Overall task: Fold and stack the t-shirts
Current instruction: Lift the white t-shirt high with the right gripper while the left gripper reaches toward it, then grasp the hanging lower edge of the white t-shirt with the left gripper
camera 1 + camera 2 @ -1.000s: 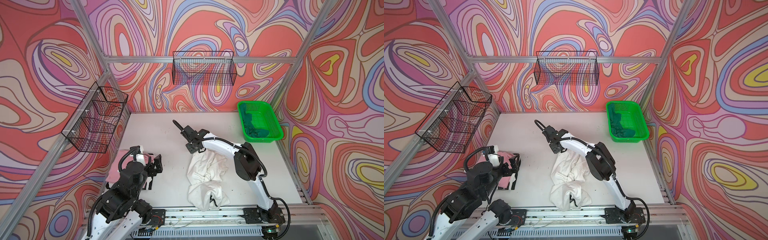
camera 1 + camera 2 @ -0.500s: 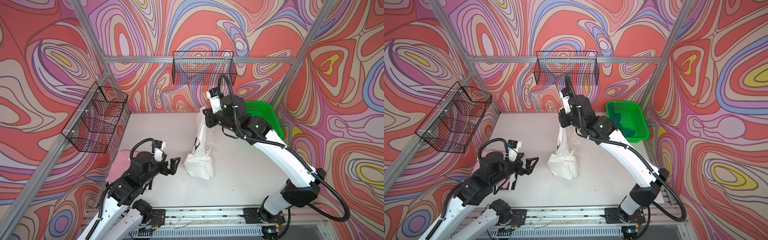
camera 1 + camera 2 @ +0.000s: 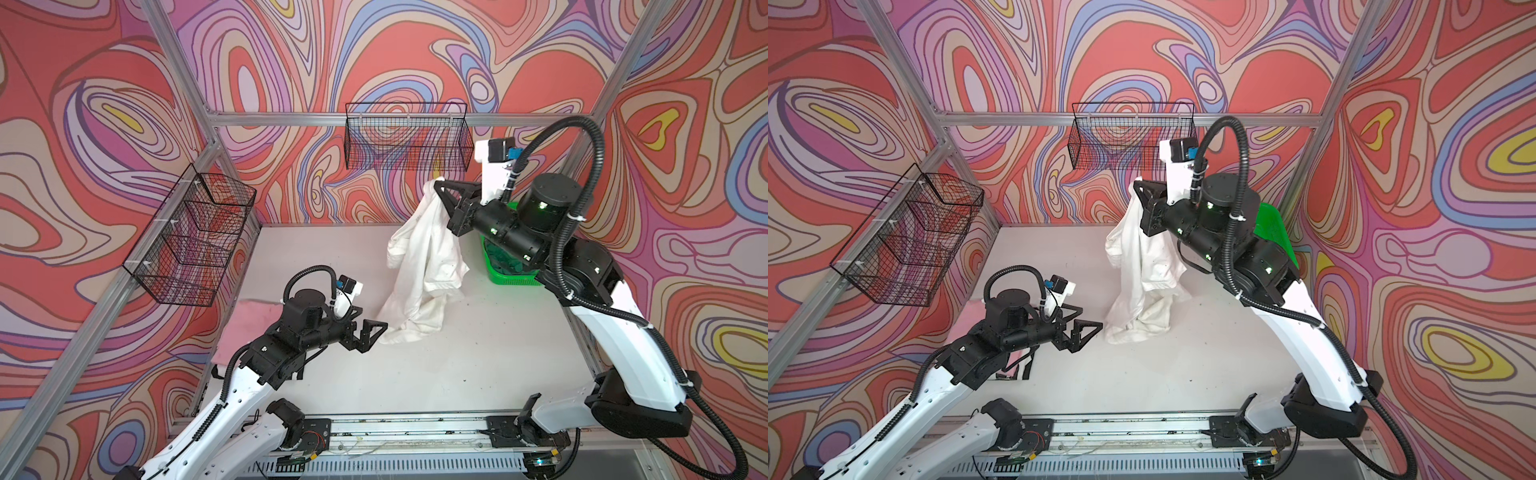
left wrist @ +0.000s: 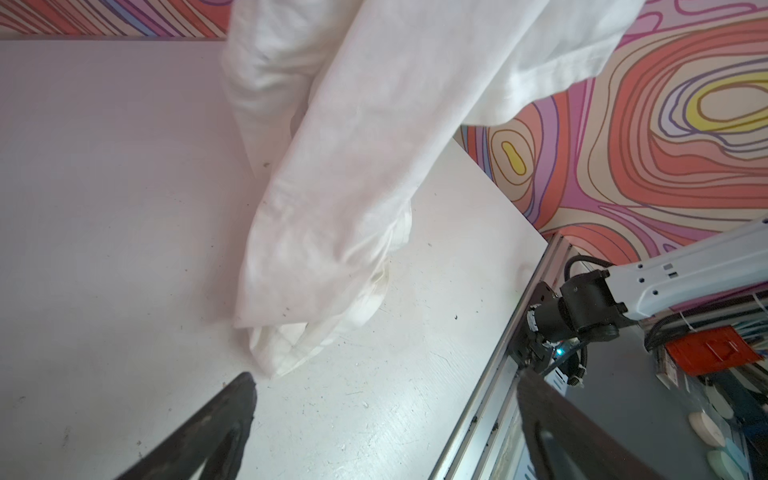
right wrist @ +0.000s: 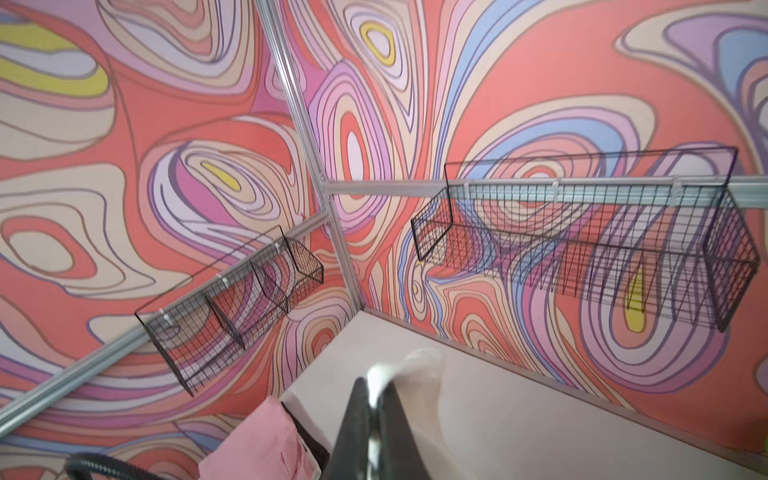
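White t-shirt (image 3: 428,266): hangs in long vertical folds from a pinched bunch at its top. Its lower end is crumpled on the white table (image 3: 457,374), at centre, with the hang leaning toward 1 o'clock. The cloth is soft and matte, with a stitched hem (faint yellowish patches and dark specks show near the hem in the left wrist view).

Right gripper (image 3: 439,185): black triangular fingers clamped tight on the bunched top of the white t-shirt, holding it well above the table.

Left gripper (image 3: 370,320): jaws spread wide, nothing between them. It sits low, at 9 o'clock from the crumpled end and close to it. The left wrist view shows the fingers (image 4: 232,415) just short of the cloth corner.

Pink t-shirt (image 3: 253,324): lies flat at the table's 9 o'clock edge, partly under the left arm.

Green plastic basket (image 3: 515,279): at 2 o'clock, rigid, largely behind the right arm. The dark green t-shirt (image 3: 500,259) is rumpled inside it.
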Controlling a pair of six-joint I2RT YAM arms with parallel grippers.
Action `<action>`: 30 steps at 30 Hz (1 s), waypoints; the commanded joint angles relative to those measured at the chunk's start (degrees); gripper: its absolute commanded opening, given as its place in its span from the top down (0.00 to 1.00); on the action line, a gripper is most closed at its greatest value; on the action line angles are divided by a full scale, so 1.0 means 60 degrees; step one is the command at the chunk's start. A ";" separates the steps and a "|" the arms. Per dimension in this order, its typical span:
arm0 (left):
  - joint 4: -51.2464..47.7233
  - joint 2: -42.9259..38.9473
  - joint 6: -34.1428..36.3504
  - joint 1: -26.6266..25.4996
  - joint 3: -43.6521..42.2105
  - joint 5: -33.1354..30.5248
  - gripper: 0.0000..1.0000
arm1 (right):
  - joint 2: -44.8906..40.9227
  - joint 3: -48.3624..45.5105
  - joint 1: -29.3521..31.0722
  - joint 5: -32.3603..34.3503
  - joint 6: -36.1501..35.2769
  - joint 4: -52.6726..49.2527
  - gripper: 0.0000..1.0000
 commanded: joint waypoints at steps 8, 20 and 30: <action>0.1010 0.0568 0.0679 -0.2585 0.0043 -0.2103 0.01 | 0.0436 0.1771 -0.0025 0.0857 0.0451 -0.0013 1.00; 0.2548 0.1745 0.2304 -0.6685 -0.0456 -0.8049 0.01 | 0.0597 0.2522 -0.0026 0.2082 0.0963 -0.0414 1.00; 0.5415 0.3538 0.2831 -0.6670 -0.0903 -0.8721 0.00 | 0.0560 0.2854 -0.0018 0.1812 0.1171 -0.0302 1.00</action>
